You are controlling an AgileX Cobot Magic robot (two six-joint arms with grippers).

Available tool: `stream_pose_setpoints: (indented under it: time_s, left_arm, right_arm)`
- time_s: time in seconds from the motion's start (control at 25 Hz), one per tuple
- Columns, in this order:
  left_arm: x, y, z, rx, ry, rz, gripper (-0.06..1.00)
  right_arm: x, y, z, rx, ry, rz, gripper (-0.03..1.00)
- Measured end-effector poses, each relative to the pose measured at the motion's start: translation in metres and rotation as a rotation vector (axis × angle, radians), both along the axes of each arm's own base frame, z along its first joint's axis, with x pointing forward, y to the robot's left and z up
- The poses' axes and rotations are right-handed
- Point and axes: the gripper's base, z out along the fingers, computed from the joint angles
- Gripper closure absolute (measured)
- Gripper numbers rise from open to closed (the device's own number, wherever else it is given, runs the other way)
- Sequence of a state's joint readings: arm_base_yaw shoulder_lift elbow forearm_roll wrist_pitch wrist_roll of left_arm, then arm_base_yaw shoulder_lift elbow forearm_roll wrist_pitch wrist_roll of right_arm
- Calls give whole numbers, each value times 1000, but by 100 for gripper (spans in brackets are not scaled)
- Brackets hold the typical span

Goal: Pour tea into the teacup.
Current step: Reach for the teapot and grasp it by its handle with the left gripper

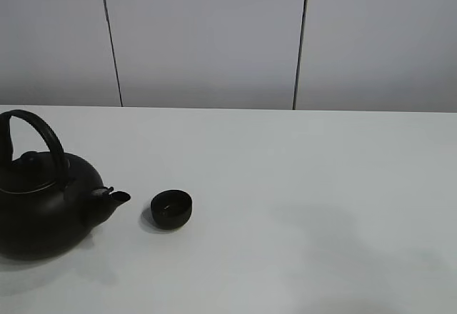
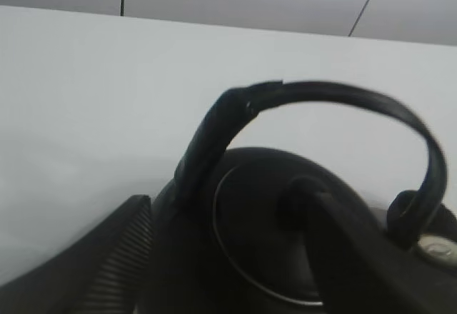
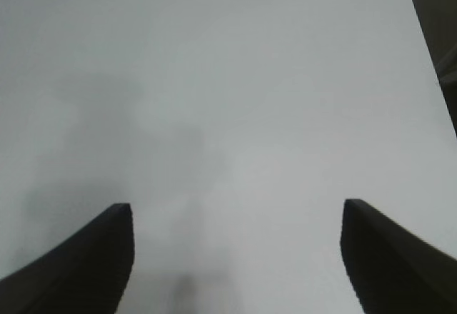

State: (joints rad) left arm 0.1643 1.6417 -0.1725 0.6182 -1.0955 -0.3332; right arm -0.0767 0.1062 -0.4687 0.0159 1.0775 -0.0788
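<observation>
**Both grippers open, nothing grabbed**

My left gripper (image 2: 227,210) has its fingers (image 2: 114,264) spread apart. It's close in on the teapot (image 2: 271,207), low under the arched handle (image 2: 343,96), and I can't tell if the fingers actually touch it. My right gripper (image 3: 235,257) is spread wide too, pointing down at the bare table (image 3: 228,78), holding nothing. In the high view the teacup (image 1: 171,209) sits upright at lower left, just right of the teapot's spout (image 1: 118,197), not touching it.

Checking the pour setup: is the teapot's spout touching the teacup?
Apart. The exterior high view shows a strip of table between the teapot's spout and the teacup.
</observation>
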Motion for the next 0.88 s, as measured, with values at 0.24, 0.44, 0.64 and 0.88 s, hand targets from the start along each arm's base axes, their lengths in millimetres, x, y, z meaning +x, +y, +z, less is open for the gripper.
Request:
stream_pose_setpoints:
  time_s: [0.24,0.44,0.64,0.88]
  left_arm:
    - [14,3,-25,62,5,-22,49]
    - [24,6,-26,85,-22,-9,49]
    - [37,9,-23,110,-41,-7,49]
    - [46,7,-20,109,-70,-42,50]
  right_arm:
    - [0,0,0,0,0,0,42]
    - [0,0,0,0,0,0,42]
    - [0,0,0,0,0,0,42]
    - [0,0,0,0,0,0,42]
